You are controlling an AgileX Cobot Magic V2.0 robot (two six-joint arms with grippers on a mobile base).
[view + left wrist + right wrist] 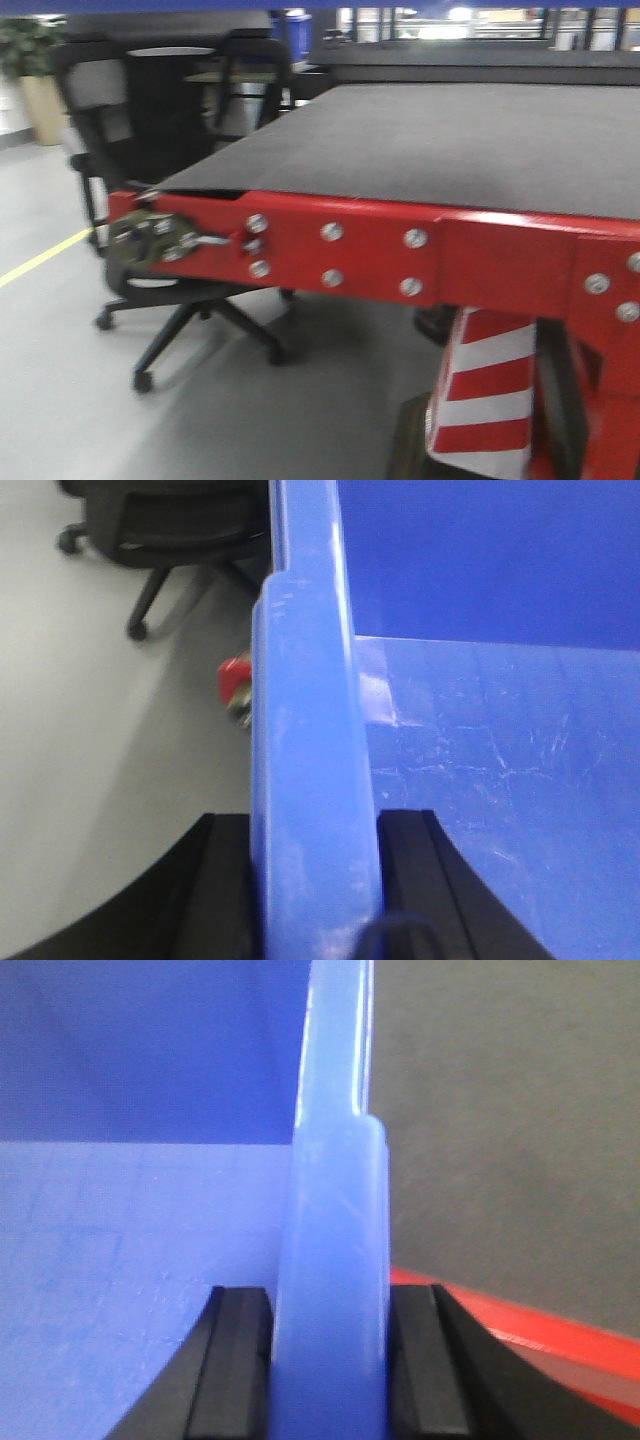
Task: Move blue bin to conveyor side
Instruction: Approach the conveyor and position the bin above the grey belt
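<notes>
Black pads of the left tool point(315, 880) stand one on each side of the thick left rim of the blue bin point(500, 780). The jaws are closed down to the width of that rim and press on it. Outside this wall lie the pale floor point(80, 730) and the base of an office chair point(150, 540), and a red fitting point(233, 673) shows close beside the wall. The bin's scuffed inner floor spans the middle and looks empty.

On the opposite rim the right tool point(330, 1360) is likewise narrowed to the rim's thickness, with a pad against each face. Gripping opposite rims presumably keeps the wide crate level and shares its weight between the arms.

Beyond the right wall appear the red strip point(520, 1335) and the dark grey belt of the conveyor point(500, 1110). The bin thus seems to be held clear at the conveyor's near corner, not yet set down. In the front view the belt is bare above its bolted red frame point(350, 250).
</notes>
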